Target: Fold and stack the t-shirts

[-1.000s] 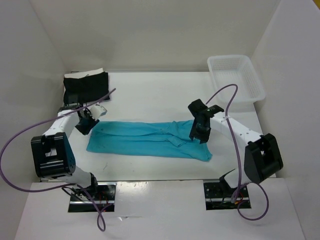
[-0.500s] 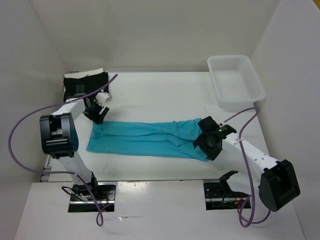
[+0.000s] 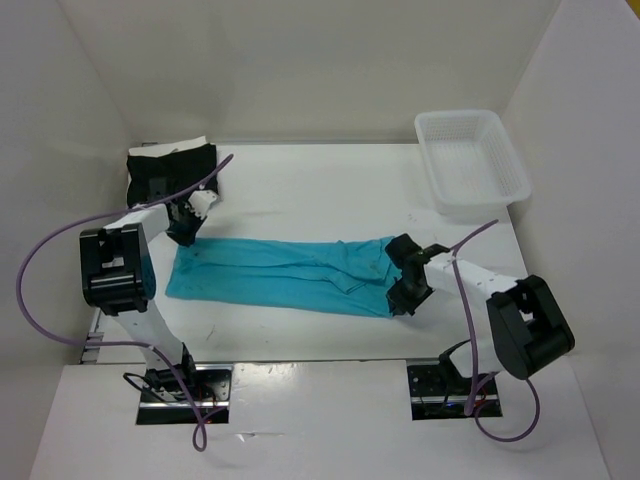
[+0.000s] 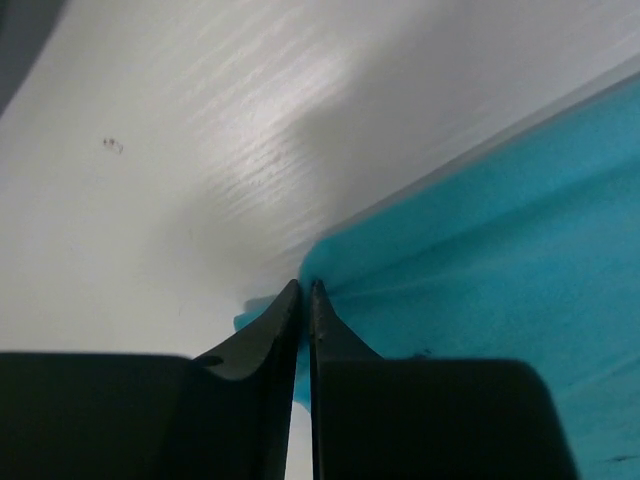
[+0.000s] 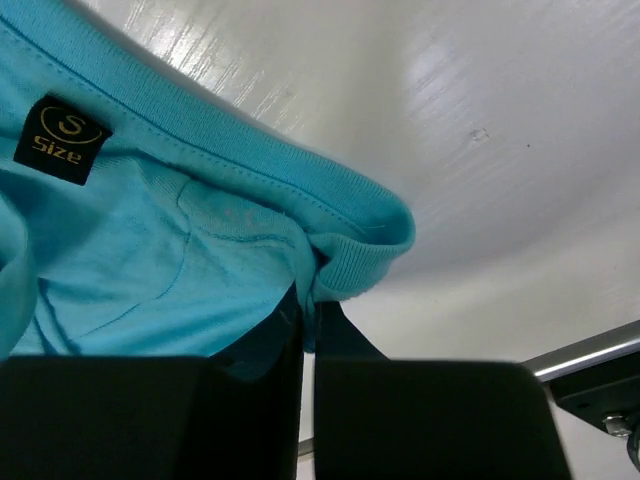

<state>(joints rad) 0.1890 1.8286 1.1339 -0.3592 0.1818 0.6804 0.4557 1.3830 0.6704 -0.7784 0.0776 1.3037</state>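
The turquoise t-shirt (image 3: pixel 280 275) lies as a long folded band across the middle of the table. At the band's far-left corner, my left gripper (image 3: pixel 185 237) is down on the cloth. In the left wrist view its fingers (image 4: pixel 305 288) are shut on that corner of the turquoise cloth (image 4: pixel 500 260). My right gripper (image 3: pixel 403 297) is at the band's right end. In the right wrist view it (image 5: pixel 310 300) is shut on the ribbed collar (image 5: pixel 360 225), near a black size label (image 5: pixel 60 138). A folded black t-shirt (image 3: pixel 175 175) sits at the far left, with a cream-white t-shirt's edge (image 3: pixel 170 147) showing behind it.
A white plastic lattice basket (image 3: pixel 470 165) stands at the far right corner. White walls close in the table on the left, back and right. Purple cables loop off both arms. A metal rail edge (image 5: pixel 590 350) shows at the right of the right wrist view.
Both grippers opened wide, then shut on the turquoise shirt's ends. The right gripper moved down and toward the front of the table.
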